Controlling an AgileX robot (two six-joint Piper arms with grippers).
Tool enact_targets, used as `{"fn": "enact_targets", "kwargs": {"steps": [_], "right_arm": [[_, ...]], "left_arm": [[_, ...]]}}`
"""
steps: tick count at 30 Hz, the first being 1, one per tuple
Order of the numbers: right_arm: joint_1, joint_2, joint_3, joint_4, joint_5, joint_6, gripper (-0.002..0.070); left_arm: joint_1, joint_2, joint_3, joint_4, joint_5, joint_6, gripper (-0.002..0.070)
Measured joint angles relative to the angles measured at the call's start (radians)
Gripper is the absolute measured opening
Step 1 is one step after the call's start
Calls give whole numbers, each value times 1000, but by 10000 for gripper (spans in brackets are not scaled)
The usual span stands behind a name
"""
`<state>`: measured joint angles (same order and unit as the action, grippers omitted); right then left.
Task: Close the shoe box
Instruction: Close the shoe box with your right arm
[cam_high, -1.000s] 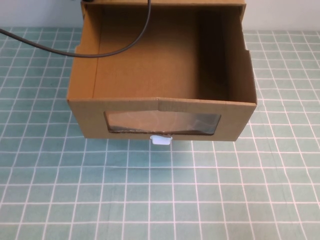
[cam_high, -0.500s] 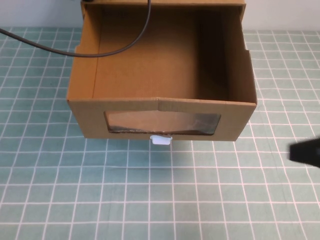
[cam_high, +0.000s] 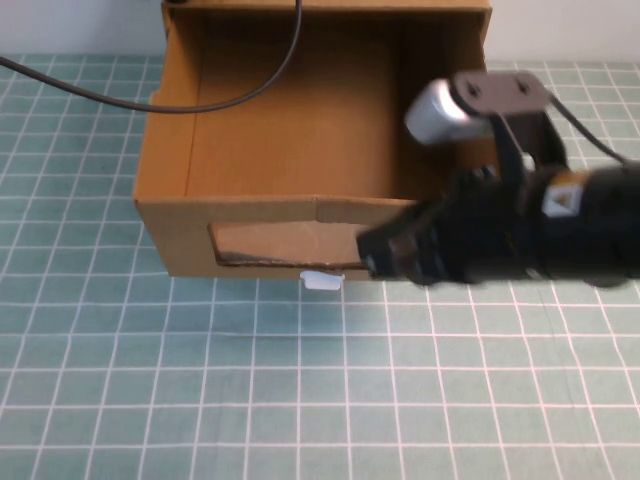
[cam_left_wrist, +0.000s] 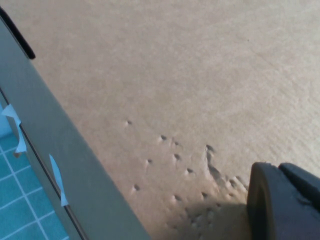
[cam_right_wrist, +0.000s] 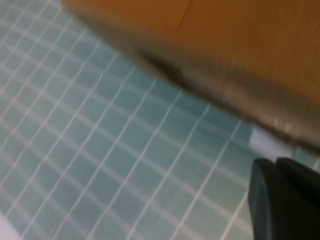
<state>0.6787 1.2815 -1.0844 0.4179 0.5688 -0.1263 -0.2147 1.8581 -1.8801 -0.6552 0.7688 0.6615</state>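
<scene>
The shoe box (cam_high: 290, 150), brown cardboard, stands at the table's far middle with its drawer pulled out toward me and nothing inside. Its front panel has a clear window (cam_high: 285, 243) and a small white pull tab (cam_high: 322, 281). My right gripper (cam_high: 372, 252) reaches in from the right, low in front of the front panel, just right of the tab, covering the window's right part; its fingers look shut and hold nothing. The right wrist view shows the gripper (cam_right_wrist: 277, 162) near the tab (cam_right_wrist: 267, 142). My left gripper (cam_left_wrist: 280, 167), shut, lies against dented cardboard (cam_left_wrist: 175, 75) and is outside the high view.
A black cable (cam_high: 230, 98) runs from the left edge across the box's left wall and up over its back. The teal gridded mat (cam_high: 200, 380) covers the table in front of the box. In the left wrist view, a grey edge (cam_left_wrist: 60, 160) borders the cardboard.
The right arm has swung in from the right edge, from out of view to the box's front beside the pull tab. The box has not moved.
</scene>
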Motion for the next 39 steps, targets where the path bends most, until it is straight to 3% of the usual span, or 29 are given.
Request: {"fn": "enact_targets", "kwargs": {"steps": [14,24,30,39], "right_arm": [[-31,240,-232,-10,-73,2,-11],[-35,170,-295,-13,92,-41,-11],[-35,112,-301,-15,325,-43,-11],[-35,149,-249,-28,288,-20,-11]], "left_arm": [[0,0,0,5,1,-2,-5],[0,0,0,5,1,-2,-5],[0,0,0,6,1,-2,-5],[0,0,0,8,1,-2,-5]]}}
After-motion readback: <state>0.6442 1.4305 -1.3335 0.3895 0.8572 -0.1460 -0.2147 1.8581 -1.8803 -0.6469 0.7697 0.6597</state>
